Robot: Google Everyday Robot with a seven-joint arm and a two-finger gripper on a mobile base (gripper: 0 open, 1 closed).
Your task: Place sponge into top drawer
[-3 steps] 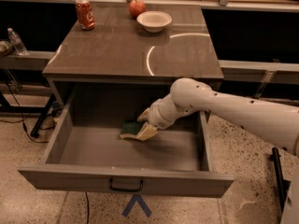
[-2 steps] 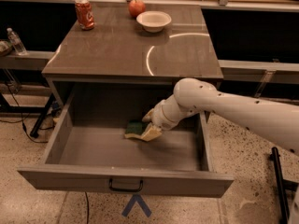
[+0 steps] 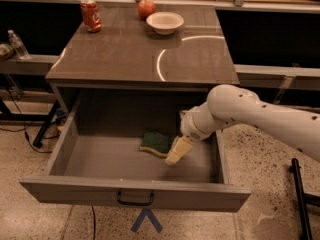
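The sponge [image 3: 156,143], dark green on top with a pale yellow edge, lies flat on the floor of the open top drawer [image 3: 135,194], right of the middle. My gripper [image 3: 178,151] is inside the drawer at the sponge's right edge, low over the floor. It is open and holds nothing; one pale finger [image 3: 179,150] touches or nearly touches the sponge. My white arm [image 3: 250,114] reaches in from the right over the drawer's right wall. The drawer's front panel has a small black handle [image 3: 135,200].
On the cabinet top [image 3: 130,54] stand a red can [image 3: 91,15] at the back left, a red apple [image 3: 146,8] and a white bowl [image 3: 164,22] at the back. A water bottle [image 3: 17,44] stands on a shelf at far left. A black pole [image 3: 300,199] stands at right.
The gripper carried the sponge to the right inside the drawer. The sponge now rests on the drawer floor and the gripper has shifted slightly right of it.
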